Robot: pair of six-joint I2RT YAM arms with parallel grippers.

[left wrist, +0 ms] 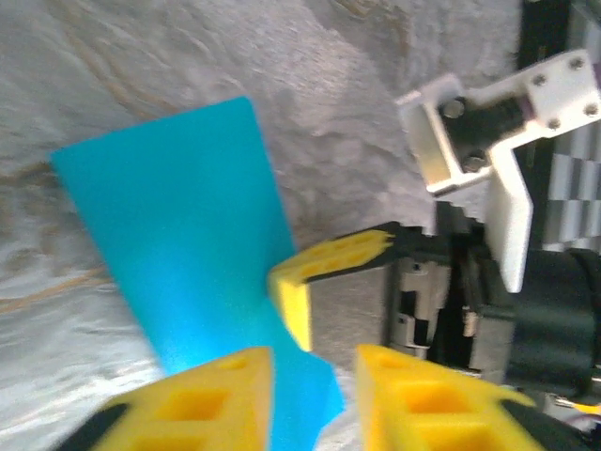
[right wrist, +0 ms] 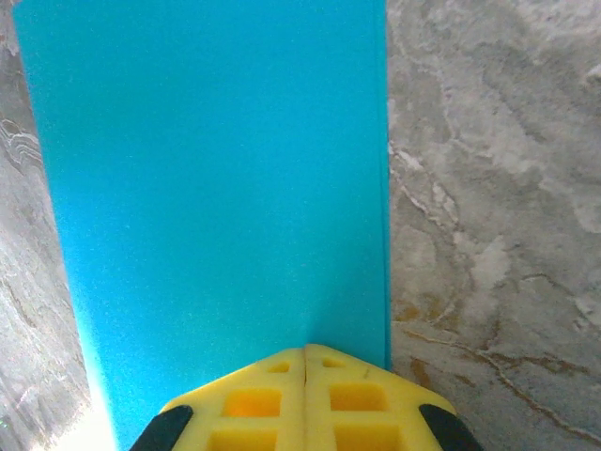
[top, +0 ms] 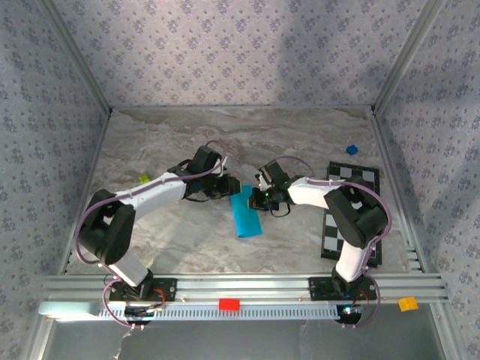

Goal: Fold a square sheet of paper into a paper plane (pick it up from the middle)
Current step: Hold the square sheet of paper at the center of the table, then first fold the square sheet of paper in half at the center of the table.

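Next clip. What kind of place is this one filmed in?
Probably a lab robot cell, not a home: aluminium frame rails, patterned panel walls boxing in a marble-look table, and a checkered board.

No readable text, labels, brands or numbers anywhere.

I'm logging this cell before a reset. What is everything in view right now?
square sheet of paper: one, cyan-blue, folded to a strip, table centre
checkered board: one, black-and-white, table's right side
small cube: one, dark blue, beyond the board
small piece: one, yellow-green, table's left side
red block: one, red, front rail middle
orange block: one, orange, front rail's right end
left gripper: one, yellow fingers, open astride the paper's corner
right gripper: one, yellow fingers, shut at the paper's right edge
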